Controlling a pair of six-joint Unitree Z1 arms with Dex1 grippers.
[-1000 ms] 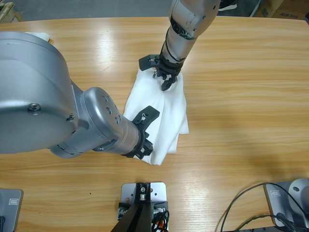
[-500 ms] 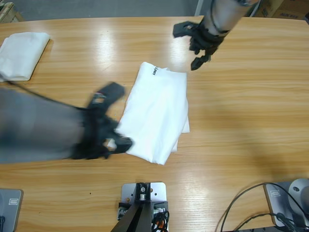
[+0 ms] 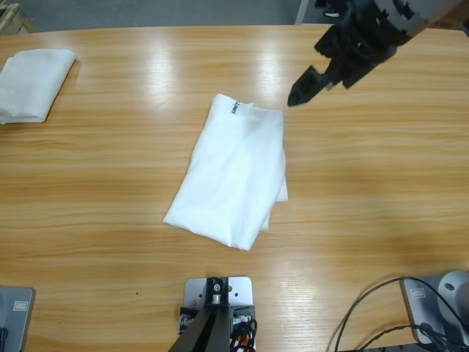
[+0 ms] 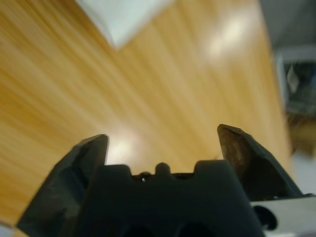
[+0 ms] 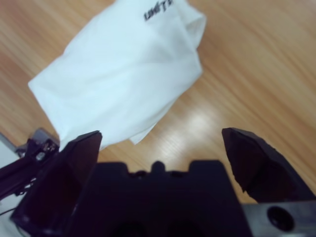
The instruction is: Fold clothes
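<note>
Both arms have gone away from the folded white T-shirt (image 3: 233,173). The left arm, which one second ago leaned over the shirt's lower left corner, is no longer seen from above. The right gripper (image 3: 316,77), which before was pressing on the collar end, has lifted and moved toward the upper right; its jaws are now spread wide, holding nothing.
</note>
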